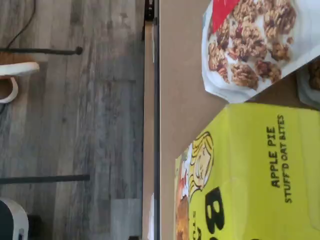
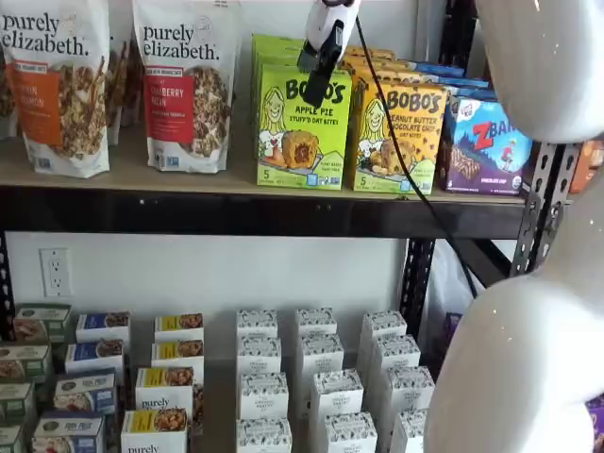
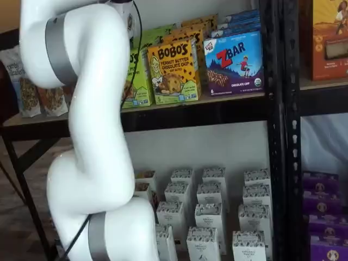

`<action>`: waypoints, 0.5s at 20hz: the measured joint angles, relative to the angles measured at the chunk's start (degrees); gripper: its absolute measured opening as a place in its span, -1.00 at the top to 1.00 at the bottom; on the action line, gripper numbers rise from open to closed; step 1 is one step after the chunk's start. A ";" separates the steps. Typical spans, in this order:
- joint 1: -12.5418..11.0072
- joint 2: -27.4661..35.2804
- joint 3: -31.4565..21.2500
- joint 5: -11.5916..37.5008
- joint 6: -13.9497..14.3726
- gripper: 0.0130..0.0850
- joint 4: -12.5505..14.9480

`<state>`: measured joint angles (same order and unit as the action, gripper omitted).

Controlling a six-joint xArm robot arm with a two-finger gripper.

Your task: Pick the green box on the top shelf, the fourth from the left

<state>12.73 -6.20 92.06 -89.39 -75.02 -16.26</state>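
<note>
The green box (image 2: 302, 132) stands on the top shelf (image 2: 236, 181), between granola bag (image 2: 186, 85) and peanut butter box (image 2: 399, 137)

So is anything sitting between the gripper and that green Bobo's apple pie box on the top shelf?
Nothing visible. In a shelf view the gripper hangs right in front of the green box, which stands at the top shelf's front edge.

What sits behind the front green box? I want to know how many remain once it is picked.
Behind the green box in a shelf view, more green tops show in a row. Their count is hidden by the front box and the fingers.
</note>
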 joint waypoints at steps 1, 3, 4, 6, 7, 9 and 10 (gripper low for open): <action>0.08 -0.01 -0.17 0.14 0.03 -1.00 0.22; 0.30 -0.14 -0.70 0.68 0.09 -1.00 0.70; 0.39 -0.15 -0.87 0.83 0.12 -1.00 0.89; 0.51 -0.20 -1.22 1.15 0.15 -1.00 1.16; 0.56 -0.32 -1.54 1.51 0.15 -1.00 1.25; 0.63 -0.52 -2.07 2.16 0.14 -1.00 1.41; 0.64 -0.56 -2.20 2.33 0.13 -1.00 1.44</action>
<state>13.37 -6.76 89.85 -87.06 -74.89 -14.82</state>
